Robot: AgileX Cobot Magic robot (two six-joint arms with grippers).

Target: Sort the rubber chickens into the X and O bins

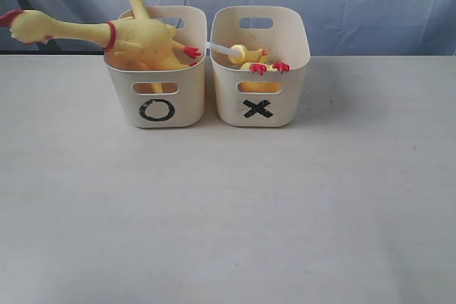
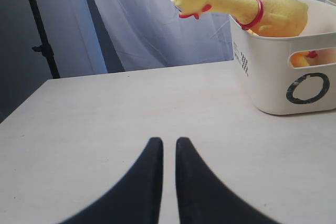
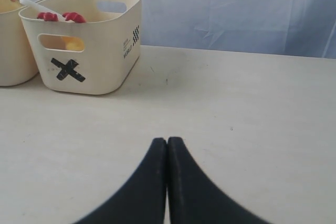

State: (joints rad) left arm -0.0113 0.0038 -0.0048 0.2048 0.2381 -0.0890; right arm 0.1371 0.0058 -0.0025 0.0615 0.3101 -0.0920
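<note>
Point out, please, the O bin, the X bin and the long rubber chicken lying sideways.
O bin (image 1: 155, 109): exterior view, front wall inside the O mark.
X bin (image 1: 258, 109): exterior view, front wall at the X mark's centre.
Long rubber chicken (image 1: 142, 37): exterior view, its yellow body.

The left bin (image 1: 121, 105) bears a black O (image 1: 157, 109) on its front; the right bin (image 1: 288, 94), a black X (image 1: 257, 109). Side print (image 3: 128, 47) unreadable.

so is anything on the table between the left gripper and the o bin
Nothing visible: only bare table lies between the left gripper and the O bin, where a long chicken hangs over the rim.
</note>
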